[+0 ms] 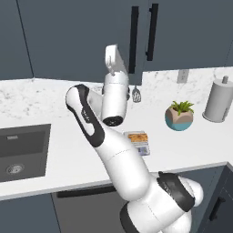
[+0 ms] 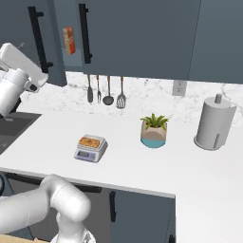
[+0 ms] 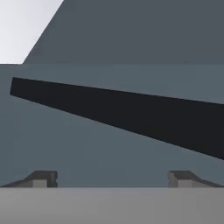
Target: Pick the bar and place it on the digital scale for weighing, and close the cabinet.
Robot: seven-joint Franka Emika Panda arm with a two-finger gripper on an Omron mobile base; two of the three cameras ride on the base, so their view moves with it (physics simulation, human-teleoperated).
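Note:
The golden-brown bar (image 2: 90, 141) (image 1: 137, 136) lies flat on the plate of the light-grey digital scale (image 2: 89, 151) (image 1: 143, 149) on the white counter. My gripper (image 3: 112, 179) is open with nothing between its fingertips. It is raised close in front of a dark slate-blue cabinet door (image 3: 109, 144), whose black bar handle (image 3: 131, 116) crosses the hand view at a slant. In the left base view my white hand (image 1: 114, 59) is up against the cabinet (image 1: 77, 36) beside the handle (image 1: 133, 38). The left door (image 2: 47, 42) stands ajar, and an orange box (image 2: 69, 40) shows in the gap.
A potted plant (image 2: 153, 130) and a paper towel roll (image 2: 213, 123) stand to the right of the scale. Utensils (image 2: 107, 90) hang on the marble backsplash. A dark sink (image 1: 22, 152) is set into the counter at the left.

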